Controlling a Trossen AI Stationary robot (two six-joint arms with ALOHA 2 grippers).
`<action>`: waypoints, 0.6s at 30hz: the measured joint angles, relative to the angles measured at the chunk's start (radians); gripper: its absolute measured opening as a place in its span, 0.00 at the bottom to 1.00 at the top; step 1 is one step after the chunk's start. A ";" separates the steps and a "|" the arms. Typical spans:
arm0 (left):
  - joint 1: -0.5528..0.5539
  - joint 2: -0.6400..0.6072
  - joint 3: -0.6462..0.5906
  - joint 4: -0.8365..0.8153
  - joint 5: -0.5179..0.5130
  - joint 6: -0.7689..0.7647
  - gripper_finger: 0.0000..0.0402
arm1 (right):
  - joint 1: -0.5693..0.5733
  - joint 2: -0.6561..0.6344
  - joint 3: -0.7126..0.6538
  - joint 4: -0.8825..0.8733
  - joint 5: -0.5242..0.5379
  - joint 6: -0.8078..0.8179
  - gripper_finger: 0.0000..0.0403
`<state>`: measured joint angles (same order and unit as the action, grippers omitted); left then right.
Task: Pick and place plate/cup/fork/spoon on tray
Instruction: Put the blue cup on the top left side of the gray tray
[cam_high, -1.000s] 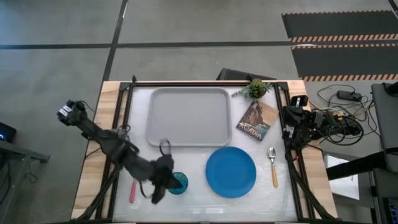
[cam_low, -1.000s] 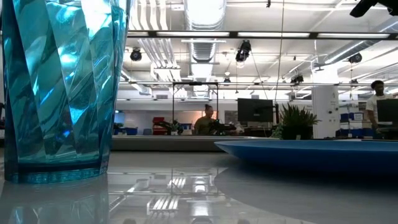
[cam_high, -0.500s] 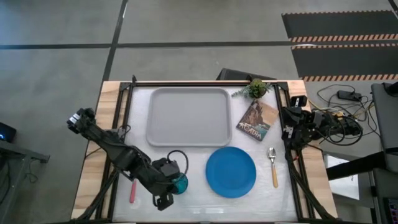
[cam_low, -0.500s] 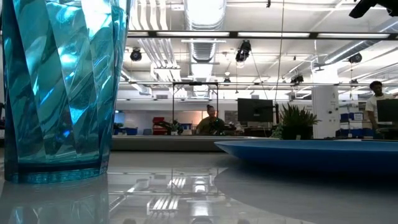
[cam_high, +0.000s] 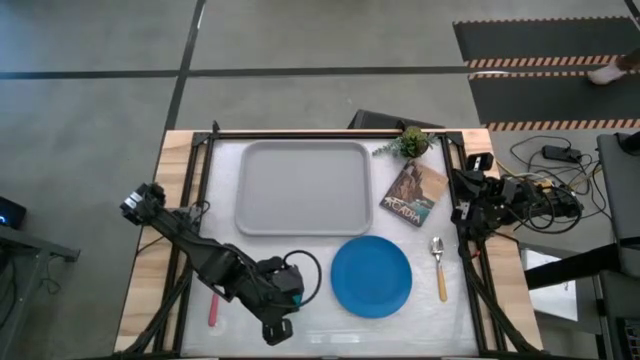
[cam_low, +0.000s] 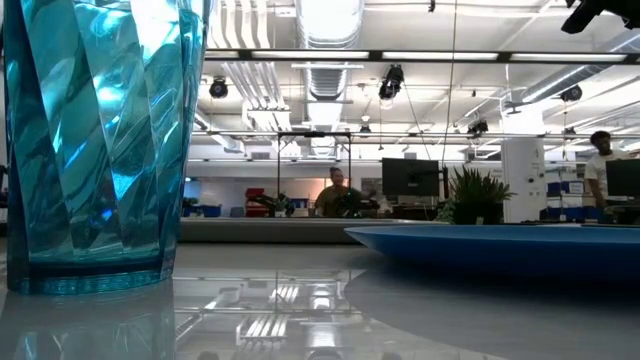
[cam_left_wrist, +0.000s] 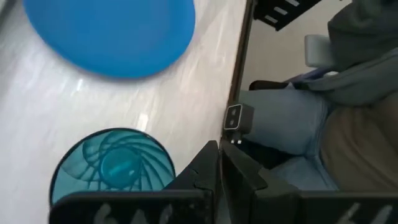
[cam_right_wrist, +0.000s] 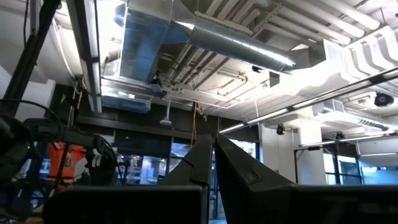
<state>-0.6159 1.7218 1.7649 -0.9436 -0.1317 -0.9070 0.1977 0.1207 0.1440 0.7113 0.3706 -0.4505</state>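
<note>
The teal cup (cam_high: 293, 287) stands upright on its base on the white table near the near edge; it also shows in the low view (cam_low: 95, 140) and the left wrist view (cam_left_wrist: 112, 168). My left gripper (cam_high: 279, 327) is shut and hangs above the table just on the near side of the cup, its fingers (cam_left_wrist: 217, 155) beside the rim and touching nothing. The blue plate (cam_high: 371, 276) lies flat to the cup's right. The pink-handled fork (cam_high: 213, 308) lies to its left. The orange-handled spoon (cam_high: 439, 268) lies right of the plate. The grey tray (cam_high: 303, 187) lies at the far middle. My right gripper (cam_right_wrist: 211, 140) is shut at the table's right edge (cam_high: 468, 205).
A small potted plant (cam_high: 412, 142) and a brownish picture card (cam_high: 412, 193) lie right of the tray. Cables and gear sit off the table's right side. A seated person's grey clothing (cam_left_wrist: 323, 118) shows beyond the near edge. There is hardly any bare table between tray and plate.
My left arm has swung, and its gripper has gone toward the table's near edge and a little right, passing over the cup. The cup has stayed where it stood.
</note>
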 joint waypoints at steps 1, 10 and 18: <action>0.000 0.000 0.000 -0.002 0.001 -0.003 0.00 | 0.000 0.000 0.000 0.000 0.000 0.006 0.02; 0.001 0.000 -0.006 0.008 -0.014 -0.103 0.00 | 0.000 0.000 0.000 -0.001 0.000 0.003 0.02; 0.001 0.005 -0.031 -0.018 0.031 -0.106 0.03 | 0.000 0.000 0.000 -0.001 -0.001 -0.033 0.02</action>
<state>-0.6147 1.7264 1.7335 -0.9615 -0.1003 -1.0130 0.1974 0.1211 0.1440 0.7105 0.3698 -0.4839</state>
